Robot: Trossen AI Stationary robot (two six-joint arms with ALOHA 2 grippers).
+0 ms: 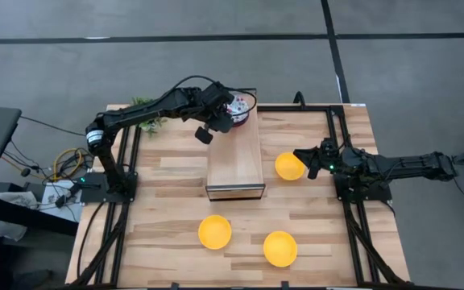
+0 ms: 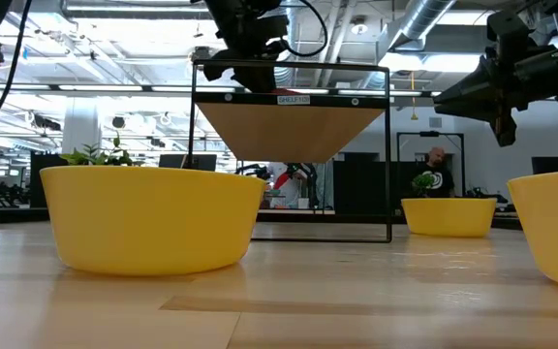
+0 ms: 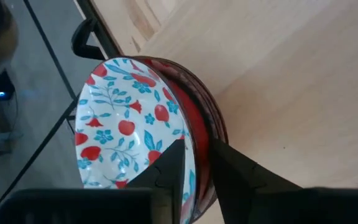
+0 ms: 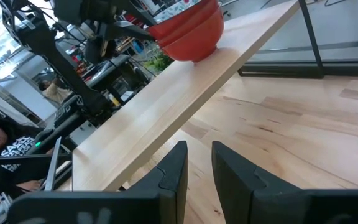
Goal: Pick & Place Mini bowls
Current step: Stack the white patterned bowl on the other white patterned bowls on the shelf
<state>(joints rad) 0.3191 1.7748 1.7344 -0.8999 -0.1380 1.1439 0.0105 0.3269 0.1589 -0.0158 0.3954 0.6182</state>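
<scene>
A stack of mini bowls [image 1: 239, 113], white with a red-and-blue flower pattern inside and red outside [image 3: 129, 134], stands on the far end of a raised wooden shelf [image 1: 235, 161]. My left gripper [image 3: 197, 148] is at the top bowl, open, one finger inside its rim and one outside. Three yellow mini bowls rest on the table: one [image 1: 289, 167] right of the shelf, two [image 1: 214, 232] [image 1: 279, 248] near the front edge. My right gripper [image 1: 303, 155] waits open beside the right yellow bowl, nothing between its fingers [image 4: 199, 149].
A small green plant [image 1: 147, 113] stands at the table's far left corner. Black frame rails [image 1: 333, 129] run along both sides of the table. The shelf stands on a thin black frame [image 2: 389, 155], with room beneath it. People show in the room beyond.
</scene>
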